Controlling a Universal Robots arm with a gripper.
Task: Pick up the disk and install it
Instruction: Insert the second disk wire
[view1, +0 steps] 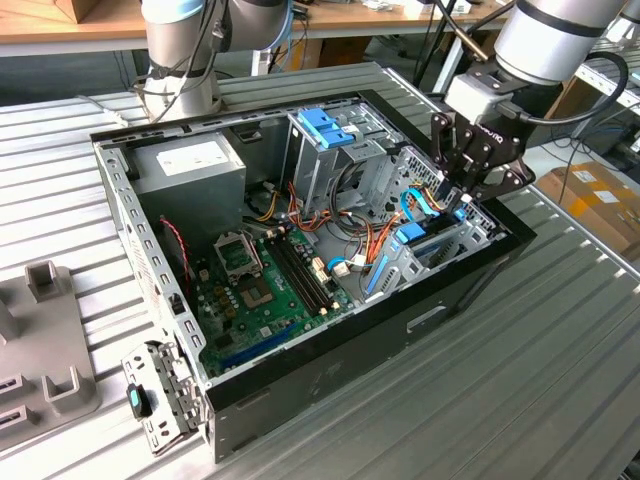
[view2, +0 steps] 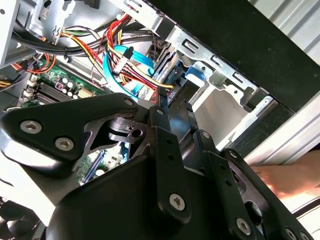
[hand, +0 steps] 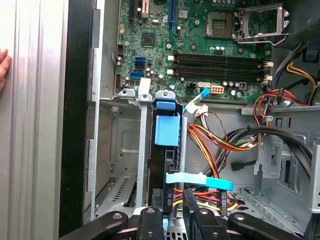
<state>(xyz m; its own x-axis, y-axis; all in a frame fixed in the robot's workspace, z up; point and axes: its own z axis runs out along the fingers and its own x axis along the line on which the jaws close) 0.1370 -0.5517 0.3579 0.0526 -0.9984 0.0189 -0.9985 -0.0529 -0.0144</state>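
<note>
- The gripper (view1: 462, 196), right of centre in the exterior view, is part open at the end of the disk (hand: 167, 150), which already sits in the drive cage (view1: 440, 245).
- The computer case (view1: 240, 395) lies open.

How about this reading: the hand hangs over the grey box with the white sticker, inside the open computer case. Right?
Not quite. Inside the open computer case, the hand hangs over the drive cage at the exterior view's right end, not the grey box, as the exterior view shows.
</note>
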